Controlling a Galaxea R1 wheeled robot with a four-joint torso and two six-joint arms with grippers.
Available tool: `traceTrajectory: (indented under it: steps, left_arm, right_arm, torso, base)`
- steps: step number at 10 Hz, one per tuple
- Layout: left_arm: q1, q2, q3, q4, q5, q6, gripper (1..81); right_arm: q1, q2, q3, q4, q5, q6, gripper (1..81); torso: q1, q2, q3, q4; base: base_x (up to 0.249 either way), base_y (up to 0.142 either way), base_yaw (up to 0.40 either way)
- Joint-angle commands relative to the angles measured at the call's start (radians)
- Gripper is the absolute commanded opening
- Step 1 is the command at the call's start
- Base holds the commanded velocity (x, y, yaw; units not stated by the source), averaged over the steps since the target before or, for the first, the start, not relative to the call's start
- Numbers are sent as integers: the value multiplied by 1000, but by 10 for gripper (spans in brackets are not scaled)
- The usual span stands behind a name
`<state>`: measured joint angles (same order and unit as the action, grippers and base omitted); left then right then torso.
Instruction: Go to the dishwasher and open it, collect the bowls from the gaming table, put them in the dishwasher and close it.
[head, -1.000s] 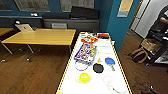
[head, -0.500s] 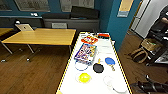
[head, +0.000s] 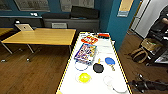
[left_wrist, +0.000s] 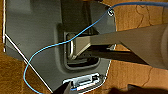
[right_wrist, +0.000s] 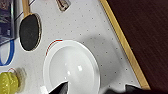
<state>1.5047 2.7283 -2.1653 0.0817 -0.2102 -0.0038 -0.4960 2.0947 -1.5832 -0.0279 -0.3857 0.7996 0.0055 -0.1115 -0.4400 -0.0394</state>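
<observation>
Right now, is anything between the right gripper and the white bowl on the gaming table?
Nothing visible does. The white bowl lies uncovered on the gaming table, and the black paddle lies beside it, not over it.

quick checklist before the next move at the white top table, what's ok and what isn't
1. Gaming table in front of the robot: ok.
2. White bowl under the right wrist camera, upright and empty: ok.
3. Black paddle apart from that bowl: ok.
4. Yellow object on the table is a bowl: cannot tell.
5. Right gripper fingers open: ok.
6. Person at the right stands away from the table: ok.
</observation>
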Motion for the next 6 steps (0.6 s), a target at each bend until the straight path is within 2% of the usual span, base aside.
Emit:
traceTrajectory:
  steps: [1,6]
  left_arm:
    - [-8,-14,15,0,61,-4,811]
    - [-8,-19,12,-11,61,-4,811]
  right_arm:
    - [66,46,-55,26,-30,13,811]
    - [-37,188,-138,22,24,7,811]
  torso:
    - [0,0,0,0]
    - [0,0,0,0]
  base:
    - [0,0,0]
    - [0,0,0]
